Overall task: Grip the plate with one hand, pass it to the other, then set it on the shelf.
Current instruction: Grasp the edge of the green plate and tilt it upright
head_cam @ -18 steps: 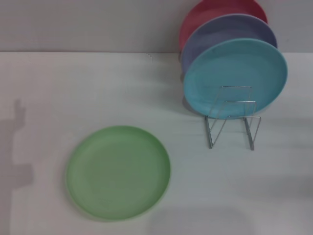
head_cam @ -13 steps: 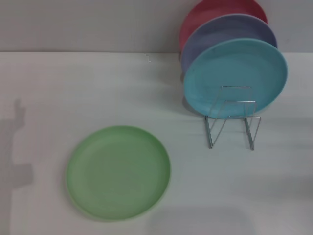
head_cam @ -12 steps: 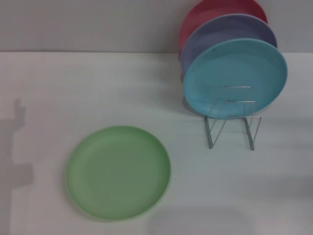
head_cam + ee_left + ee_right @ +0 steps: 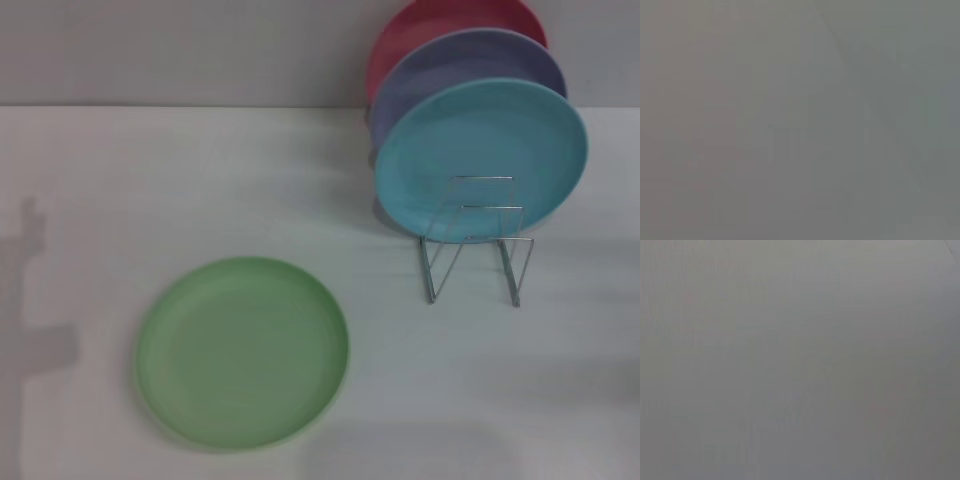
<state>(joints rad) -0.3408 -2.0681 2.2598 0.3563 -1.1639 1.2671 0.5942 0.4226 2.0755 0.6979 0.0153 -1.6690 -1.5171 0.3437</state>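
Observation:
The light green plate [image 4: 242, 351] lies flat on the white table [image 4: 200, 180] at the front left in the head view. The silver wire shelf [image 4: 475, 245] stands at the right, its front loops bare. Neither gripper is in view in the head view. Only an arm's shadow [image 4: 35, 300] falls on the table at the far left. Both wrist views show plain grey with nothing to make out.
A light blue plate [image 4: 480, 155] stands upright in the shelf, with a lavender plate [image 4: 465, 70] and a red plate [image 4: 440, 25] behind it. A grey wall runs along the table's far edge.
The arm's shadow at the far left has shifted slightly left and up. The plates and the shelf have not moved.

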